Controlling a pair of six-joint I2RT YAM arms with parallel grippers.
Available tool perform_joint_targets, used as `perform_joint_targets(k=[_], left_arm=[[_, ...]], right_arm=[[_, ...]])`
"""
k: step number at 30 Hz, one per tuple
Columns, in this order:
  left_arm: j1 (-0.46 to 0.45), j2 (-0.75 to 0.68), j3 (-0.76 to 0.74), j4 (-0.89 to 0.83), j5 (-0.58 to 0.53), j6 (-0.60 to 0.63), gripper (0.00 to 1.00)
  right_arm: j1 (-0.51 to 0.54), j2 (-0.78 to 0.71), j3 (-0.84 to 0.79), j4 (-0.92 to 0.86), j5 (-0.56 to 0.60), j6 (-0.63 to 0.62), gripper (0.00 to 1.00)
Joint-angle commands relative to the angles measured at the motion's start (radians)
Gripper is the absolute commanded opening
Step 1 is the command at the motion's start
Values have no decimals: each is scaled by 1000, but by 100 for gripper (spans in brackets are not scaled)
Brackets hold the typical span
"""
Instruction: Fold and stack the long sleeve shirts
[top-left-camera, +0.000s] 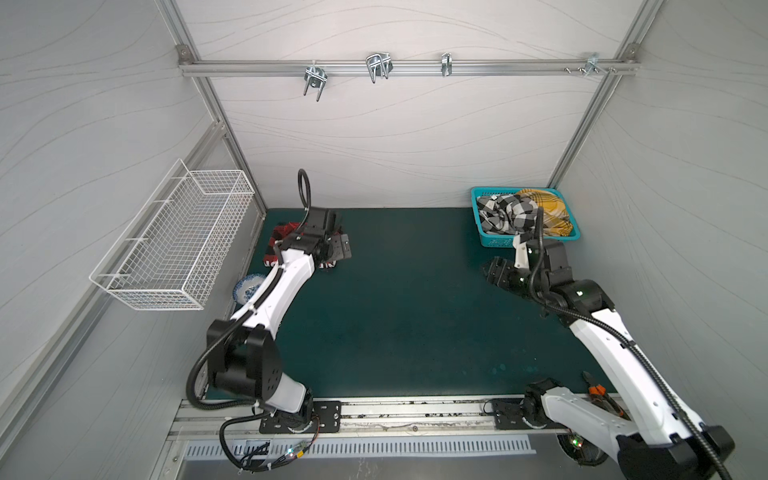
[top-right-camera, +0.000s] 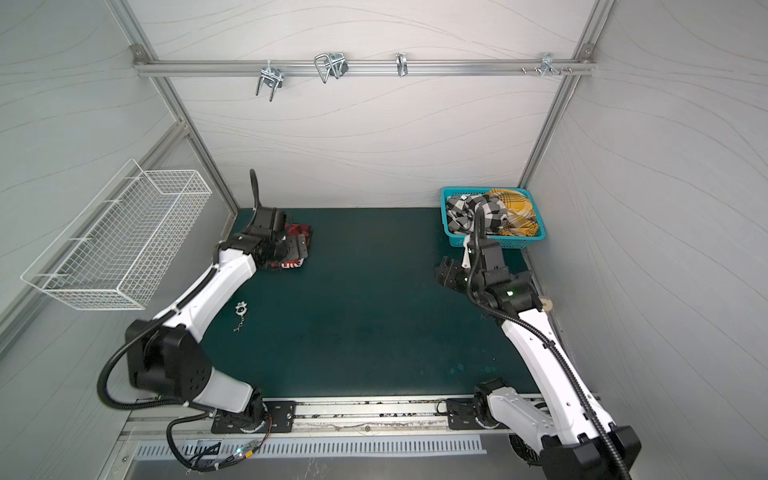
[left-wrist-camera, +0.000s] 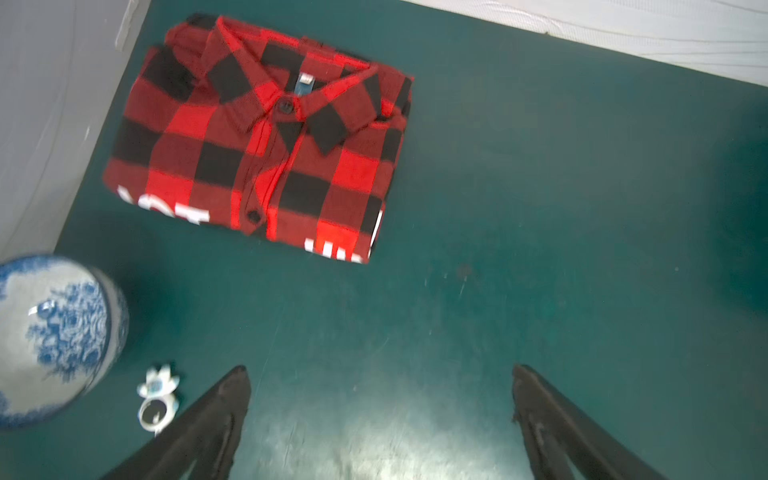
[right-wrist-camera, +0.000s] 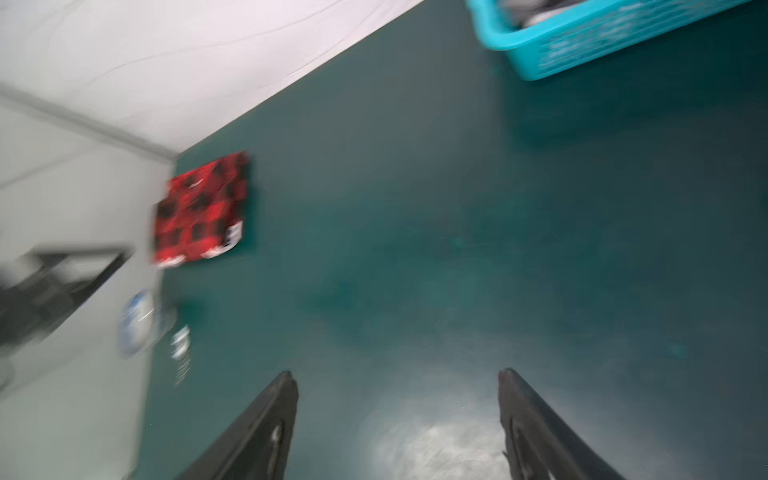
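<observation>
A folded red-and-black checked shirt with white letters lies flat at the far left of the green mat, collar up; both top views show it partly hidden under my left arm. My left gripper hovers just off its near edge, open, with only bare mat between the fingers. A black-and-white checked shirt and a mustard-yellow plaid shirt lie crumpled in the teal basket at the far right. My right gripper is open and empty, over the mat in front of the basket.
A blue-and-white bowl and a small white keychain sit near the mat's left edge, close to the red shirt. A white wire basket hangs on the left wall. Pliers lie at the front right.
</observation>
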Motion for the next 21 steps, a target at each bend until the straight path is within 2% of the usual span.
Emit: perform_joint_targets(k=[1,2,5,8,9,11,13,16,18,19,20,21], left_arm=[[8,-120,-205,338,-57,74,99],[7,-139,-310,446,-126,83,99],[15,-139,-467,564,-283,134,99],[50,-128,-542,611,-390,145,99],[56,-127,-564,647,-402,149,99],[75,-105,-618,778,-338,169,99],[109,-40,-633,875,-253,173,99],[189,37,-586,877,-147,114,99],[237,53,-609,979,-26,120,100],[251,59,-609,997,2,137,100],[252,67,-616,1048,-19,141,100],[253,81,-638,1109,-26,142,100]], right_arm=[[-10,12,-143,194,353,53,72],[-16,16,-191,253,422,39,73],[-38,62,-296,380,592,-20,74],[-74,154,-369,491,703,-61,78],[-105,177,-338,438,689,-37,81],[-141,247,-309,470,677,-67,84],[-152,304,-300,569,689,-151,85],[-159,384,-344,771,701,-276,87],[-173,425,-382,871,685,-310,88],[-181,445,-411,952,667,-340,91],[-189,457,-415,995,634,-381,99],[-194,460,-428,1054,585,-413,99]])
